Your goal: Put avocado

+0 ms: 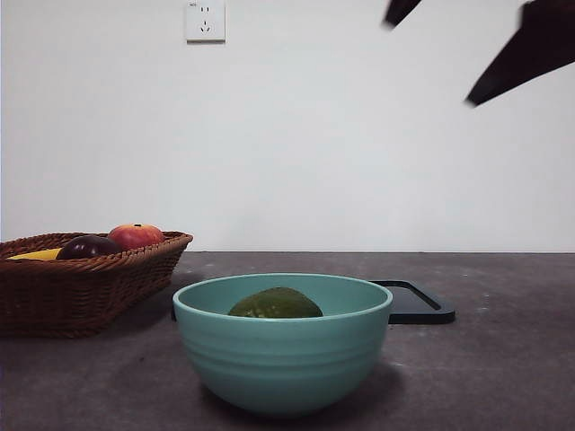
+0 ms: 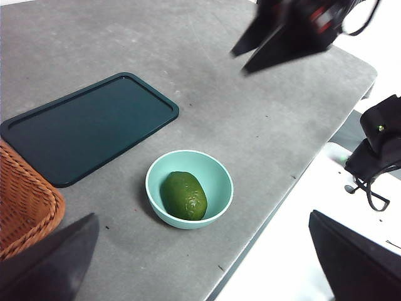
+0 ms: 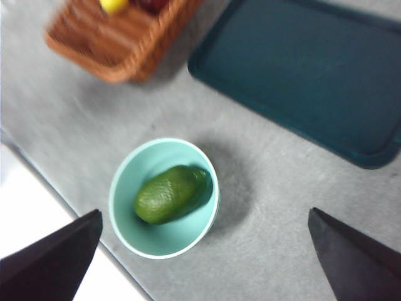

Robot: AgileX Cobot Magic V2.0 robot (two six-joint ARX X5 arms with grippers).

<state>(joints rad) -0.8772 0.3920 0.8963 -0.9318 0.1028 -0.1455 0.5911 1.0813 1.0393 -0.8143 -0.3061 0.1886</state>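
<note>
From the low front view you only get the top of the dull dark-green oval avocado [image 1: 276, 304] poking above the rim of the pale teal ceramic bowl [image 1: 283, 359]; the rest is hidden behind the bowl wall. Both wrist views show it properly: it lies on its side in the bottom of the bowl, nothing touching it. The right wrist picture is pretty blurry, so the woven brown wicker basket [image 3: 119, 47] at its upper left is smeared and cut off, with just a yellow fruit [image 3: 113, 5] and something dark at the edge.

In the front view the basket sits at the left, holding a red-orange apple-like fruit [image 1: 136, 236] and a dark purple round fruit [image 1: 88, 247]. The flat black rectangular tray [image 1: 418, 303] is mostly hidden behind the bowl, lower right of centre.

Right gripper [image 1: 467, 49] hangs high at the upper right, well above the grey worktop [image 1: 503, 377], jaws spread wide, holding nothing. Left gripper [image 2: 200, 263] is also up high, jaws wide apart and empty.
</note>
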